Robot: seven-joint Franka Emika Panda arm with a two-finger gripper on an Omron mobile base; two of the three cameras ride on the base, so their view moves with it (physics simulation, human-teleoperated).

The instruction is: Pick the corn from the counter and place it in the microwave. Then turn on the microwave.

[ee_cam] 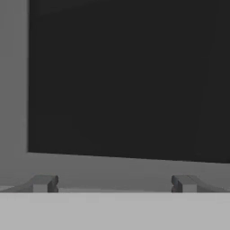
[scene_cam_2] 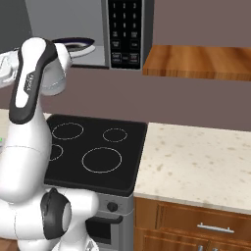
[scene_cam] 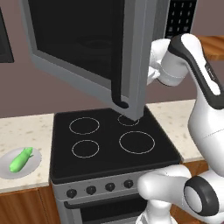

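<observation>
corn (scene_cam: 20,159): lower left of the left base view, on a plate (scene_cam: 31,168)
gripper (ee_cam: 114,183): spread wide, empty, facing the microwave (scene_cam: 87,48) door, well apart from corn

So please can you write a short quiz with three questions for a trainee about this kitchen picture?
1. True or false: the corn lies on a white plate on the counter.
2. The microwave door is: A) closed B) swung open over the stovetop.
3. Fill in: the claw is ____, facing the door's dark window.

Key: 1 true; 2 B; 3 open.
</observation>
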